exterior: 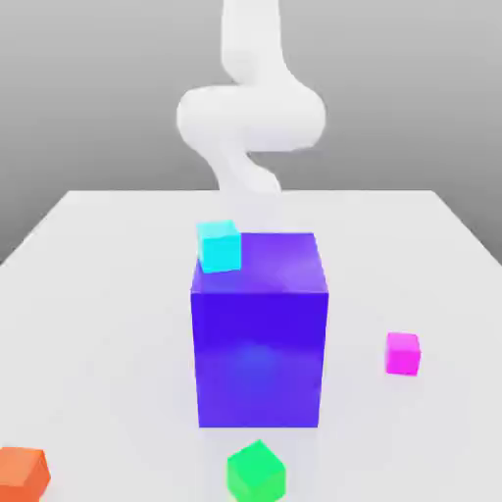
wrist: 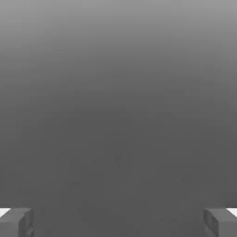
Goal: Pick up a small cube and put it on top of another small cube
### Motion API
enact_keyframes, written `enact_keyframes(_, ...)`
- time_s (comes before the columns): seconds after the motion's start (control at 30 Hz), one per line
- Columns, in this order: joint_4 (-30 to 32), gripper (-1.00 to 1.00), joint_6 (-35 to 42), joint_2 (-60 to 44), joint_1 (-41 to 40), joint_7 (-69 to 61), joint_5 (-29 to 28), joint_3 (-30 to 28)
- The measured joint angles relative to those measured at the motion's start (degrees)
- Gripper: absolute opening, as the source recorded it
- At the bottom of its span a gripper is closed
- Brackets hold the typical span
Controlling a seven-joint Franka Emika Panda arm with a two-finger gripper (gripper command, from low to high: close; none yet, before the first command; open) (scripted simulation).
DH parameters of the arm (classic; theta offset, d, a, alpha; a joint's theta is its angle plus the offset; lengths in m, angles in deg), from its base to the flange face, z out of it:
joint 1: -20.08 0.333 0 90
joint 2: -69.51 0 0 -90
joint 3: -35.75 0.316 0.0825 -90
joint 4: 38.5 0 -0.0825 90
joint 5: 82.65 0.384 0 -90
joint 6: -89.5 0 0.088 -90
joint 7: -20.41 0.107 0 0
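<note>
A tall blue-purple block (exterior: 259, 333) dominates the middle of the white bench (exterior: 98, 294), walling off the ground behind it. A cyan cube (exterior: 220, 245) sits by the block's far upper corner, toward the exterior view's left. The small magenta cube (exterior: 402, 353) stands alone on the exterior view's right, with bare bench on every side and open space above. A green cube (exterior: 257, 473) lies near the block's front face; an orange cube (exterior: 22, 471) sits well apart at the front corner.
</note>
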Motion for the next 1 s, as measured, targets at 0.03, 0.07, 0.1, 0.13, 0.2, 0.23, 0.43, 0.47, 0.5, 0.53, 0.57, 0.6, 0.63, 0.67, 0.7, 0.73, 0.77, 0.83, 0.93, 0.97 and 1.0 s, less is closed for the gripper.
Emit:
enact_keyframes(0.03,1.60,0.00,-1.54,-2.04,1.68,-1.88,0.24,0.32)
enact_keyframes(0.07,3.17,0.00,-3.07,-4.05,3.24,-3.76,0.52,0.73)
enact_keyframes(0.1,4.71,0.00,-4.55,-6.05,4.86,-5.60,0.75,1.08)
enact_keyframes(0.13,6.24,0.00,-6.02,-8.03,6.47,-7.40,0.97,1.45)
enact_keyframes(0.2,9.27,0.00,-8.95,-11.96,9.63,-11.00,1.39,2.24)
enact_keyframes(0.23,10.79,0.00,-10.42,-13.93,10.98,-12.86,1.72,2.88)
enact_keyframes(0.43,20.16,0.00,-19.61,-26.39,20.06,-23.93,2.75,6.43)
enact_keyframes(0.47,21.82,0.00,-21.28,-28.71,21.53,-25.81,2.79,7.25)
enact_keyframes(0.5,23.52,0.00,-23.03,-31.13,22.95,-27.67,2.72,8.17)
enact_keyframes(0.53,25.27,0.00,-24.88,-33.71,24.33,-29.46,2.42,9.19)
enact_keyframes(0.57,27.01,0.00,-26.70,-36.26,25.47,-31.03,1.87,10.29)
enact_keyframes(0.6,28.67,0.00,-28.38,-38.60,27.27,-32.26,1.02,11.32)
enact_keyframes(0.63,29.44,0.00,-30.06,-40.82,26.89,-32.34,-0.34,11.52)
enact_keyframes(0.67,29.62,0.00,-31.73,-43.00,27.60,-31.60,-2.13,11.29)
enact_keyframes(0.7,29.51,0.00,-33.41,-45.15,28.06,-30.48,-4.10,10.58)
enact_keyframes(0.73,29.24,0.00,-35.05,-47.26,29.17,-29.18,-6.07,9.14)
enact_keyframes(0.77,28.90,0.00,-36.71,-49.35,30.63,-28.03,-7.72,7.34)
enact_keyframes(0.83,28.13,0.00,-40.05,-53.49,33.83,-26.43,-9.88,3.67)
enact_keyframes(0.93,27.47,-1.00,-42.93,-56.99,36.37,-25.83,-10.59,1.01)
enact_keyframes(0.97,27.47,-1.00,-42.92,-56.99,36.36,-25.81,-10.61,1.01)
enact_keyframes(1.0,27.47,-1.00,-42.90,-56.99,36.36,-25.79,-10.63,1.01)
